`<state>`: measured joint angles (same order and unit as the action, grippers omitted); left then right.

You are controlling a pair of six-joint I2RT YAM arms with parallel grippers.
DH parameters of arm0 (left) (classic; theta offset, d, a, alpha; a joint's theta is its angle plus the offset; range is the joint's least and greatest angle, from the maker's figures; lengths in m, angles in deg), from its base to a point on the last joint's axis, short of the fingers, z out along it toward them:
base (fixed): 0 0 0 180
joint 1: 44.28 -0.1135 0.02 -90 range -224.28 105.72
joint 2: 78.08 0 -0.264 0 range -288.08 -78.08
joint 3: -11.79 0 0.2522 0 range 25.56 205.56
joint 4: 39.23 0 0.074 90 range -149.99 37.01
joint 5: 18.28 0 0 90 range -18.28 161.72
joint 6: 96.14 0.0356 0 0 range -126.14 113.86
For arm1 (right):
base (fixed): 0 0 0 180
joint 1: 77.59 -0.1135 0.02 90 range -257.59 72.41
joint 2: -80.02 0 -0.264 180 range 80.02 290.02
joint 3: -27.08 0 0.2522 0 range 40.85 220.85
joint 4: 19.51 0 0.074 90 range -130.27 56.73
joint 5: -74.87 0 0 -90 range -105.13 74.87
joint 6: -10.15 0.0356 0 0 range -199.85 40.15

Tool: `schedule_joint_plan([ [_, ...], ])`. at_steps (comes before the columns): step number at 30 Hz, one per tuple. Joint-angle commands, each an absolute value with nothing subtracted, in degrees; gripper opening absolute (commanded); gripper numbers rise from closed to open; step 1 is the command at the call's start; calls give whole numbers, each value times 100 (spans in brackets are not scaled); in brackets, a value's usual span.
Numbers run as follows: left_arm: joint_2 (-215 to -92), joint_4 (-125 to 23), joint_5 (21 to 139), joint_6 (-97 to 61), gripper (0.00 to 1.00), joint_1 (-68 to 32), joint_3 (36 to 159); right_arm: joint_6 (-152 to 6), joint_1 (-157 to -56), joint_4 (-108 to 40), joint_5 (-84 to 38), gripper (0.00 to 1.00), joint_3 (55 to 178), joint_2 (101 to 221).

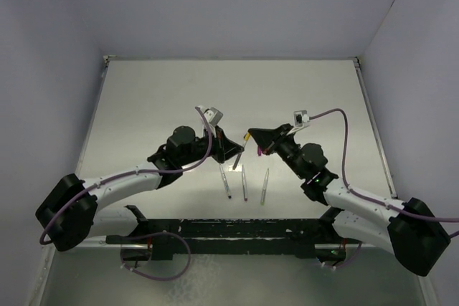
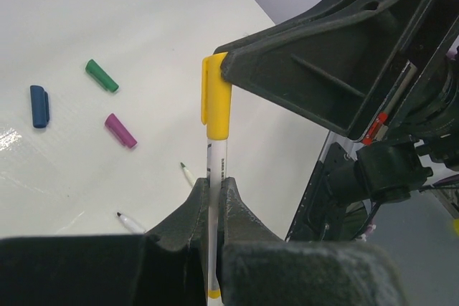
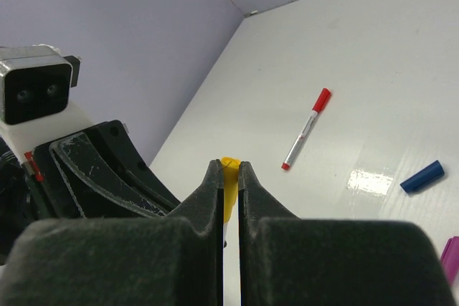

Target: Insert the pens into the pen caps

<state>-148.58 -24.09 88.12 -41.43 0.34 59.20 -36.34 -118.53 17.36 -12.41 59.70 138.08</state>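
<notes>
My left gripper [image 2: 215, 183] is shut on a white pen [image 2: 216, 166] and holds it above the table. A yellow cap [image 2: 215, 102] sits over the pen's tip. My right gripper [image 3: 229, 170] is shut on that yellow cap [image 3: 229, 190]. In the top view the two grippers, left [image 1: 232, 150] and right [image 1: 254, 137], meet tip to tip at the table's middle. Green [image 2: 102, 75], blue [image 2: 39, 105] and purple [image 2: 120, 130] caps lie loose on the table. Three bare pens [image 1: 244, 183] lie side by side in front of the grippers. A pen with a red cap on it [image 3: 307, 128] lies apart.
The white table [image 1: 165, 98] is walled by pale purple panels at the back and sides. The black base rail [image 1: 229, 231] runs along the near edge. The blue cap [image 3: 422, 177] and the purple cap [image 3: 450, 256] lie near my right gripper.
</notes>
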Motion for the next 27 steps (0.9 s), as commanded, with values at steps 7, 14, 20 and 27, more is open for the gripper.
schedule_joint_plan([
  [7, -14921, -2176, 8393, -3497, 0, -207, 6804, -4490, -12130, -418, -1006, 23, 6619, 13367],
  [14, -14991, -2815, 8124, -3409, 0, -209, 6546, -4776, -12128, -744, -466, 56, 7093, 12716],
  [20, -15376, -3587, 7385, -3089, 0, -209, 6912, -4900, -12132, -1374, 137, 59, 7124, 12055],
  [27, -16456, -4683, 6227, -2970, 0, -383, 7912, -4599, -12133, -1994, 547, 60, 6773, 11502],
])
